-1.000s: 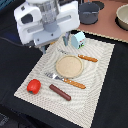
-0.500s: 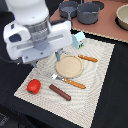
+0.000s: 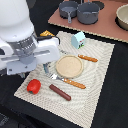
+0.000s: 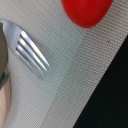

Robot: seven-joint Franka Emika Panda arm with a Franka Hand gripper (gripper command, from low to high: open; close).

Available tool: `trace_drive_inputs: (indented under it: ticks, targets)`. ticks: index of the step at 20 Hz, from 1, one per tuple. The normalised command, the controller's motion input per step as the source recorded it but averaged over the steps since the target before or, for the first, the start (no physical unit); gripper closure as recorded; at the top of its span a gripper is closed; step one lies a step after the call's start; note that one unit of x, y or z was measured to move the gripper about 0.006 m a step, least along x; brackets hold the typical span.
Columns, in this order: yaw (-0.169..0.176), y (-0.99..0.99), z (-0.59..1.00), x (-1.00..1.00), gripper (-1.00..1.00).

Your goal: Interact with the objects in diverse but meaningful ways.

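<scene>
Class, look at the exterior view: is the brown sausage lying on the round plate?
No, the brown sausage lies on the placemat, apart from the round plate.

A black table (image 3: 107, 95) carries a beige woven mat (image 3: 97, 75), and near the far edge a reddish-brown board (image 3: 102, 27) lies on the table beside it

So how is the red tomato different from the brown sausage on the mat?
The red tomato is round and bright red; the brown sausage is long, thin and dark brown. The tomato sits near the mat's corner, the sausage farther in, lying diagonally below the fork. Both rest on the woven mat, apart.
</scene>
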Motion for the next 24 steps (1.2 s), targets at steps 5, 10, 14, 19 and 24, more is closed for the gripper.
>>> trace_drive_inputs:
  ticks: [5,10,14,19,24]
  targets:
    - [-0.101,-0.5,0.0,0.32,-1.0]
    - [-0.054,-0.53,-0.05,0.15,-1.0]
    - [-0.035,-0.26,-0.07,0.19,-1.0]
    - [-0.031,-0.02,-0.03,0.34,-1.0]
    - [-0.025,0.0,-0.08,0.31,-1.0]
